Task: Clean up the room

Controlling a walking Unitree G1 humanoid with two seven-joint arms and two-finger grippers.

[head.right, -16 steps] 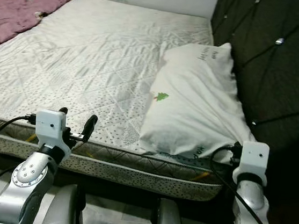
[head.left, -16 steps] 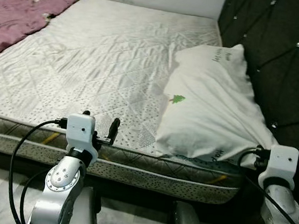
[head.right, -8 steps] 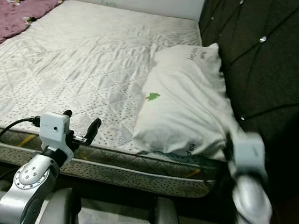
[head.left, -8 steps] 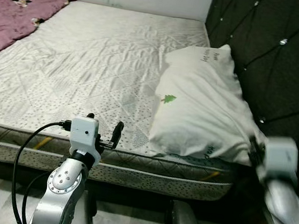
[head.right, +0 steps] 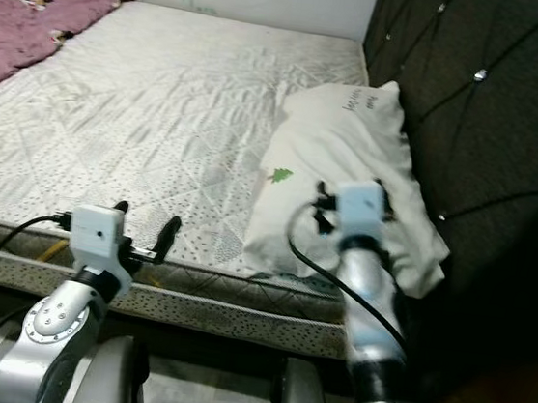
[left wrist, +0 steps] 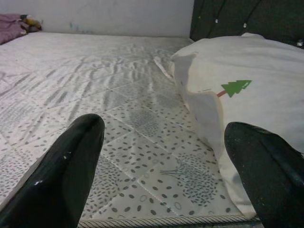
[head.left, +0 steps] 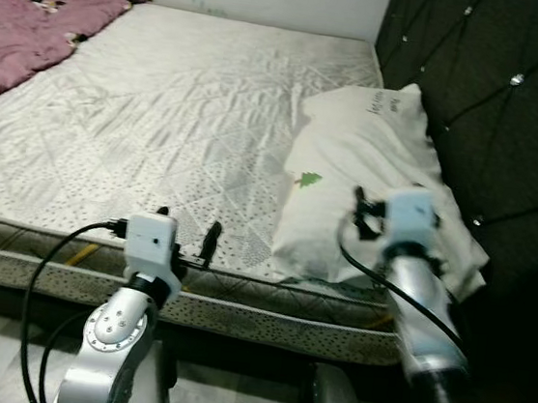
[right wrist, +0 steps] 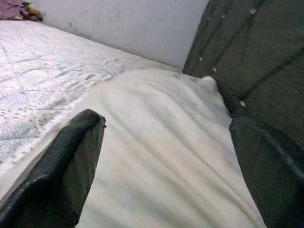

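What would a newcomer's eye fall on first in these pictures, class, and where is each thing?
The white pillow with a small green tree print lies on the bare mattress beside the dark tufted headboard. The right tool hangs open over the pillow, the left tool open at the mattress's near edge. A purple blanket is bunched at the far left corner.

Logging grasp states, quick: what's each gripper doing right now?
Left gripper: open, empty, at the mattress edge.
Right gripper: open, empty, over the pillow.
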